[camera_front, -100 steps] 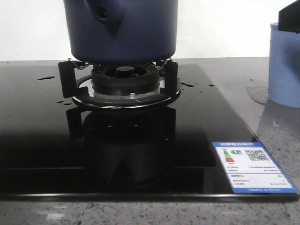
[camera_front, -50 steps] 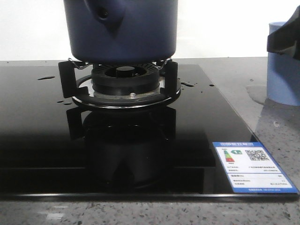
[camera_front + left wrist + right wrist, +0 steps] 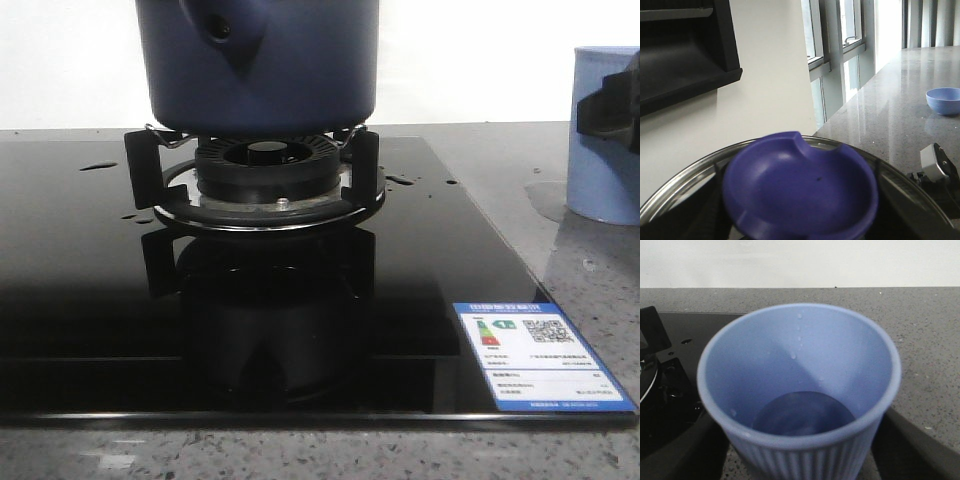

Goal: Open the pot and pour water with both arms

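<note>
The right gripper (image 3: pixel 612 105), fingers spread around the ribbed cup (image 3: pixel 600 140) at the pot's (image 3: pixel 258 65) three o'clock, probably readies for pouring.

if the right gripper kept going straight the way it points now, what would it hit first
Most likely the pale blue ribbed cup: it fills the right wrist view directly ahead, with a dark finger at each side. Whether they already touch it is unclear.
</note>
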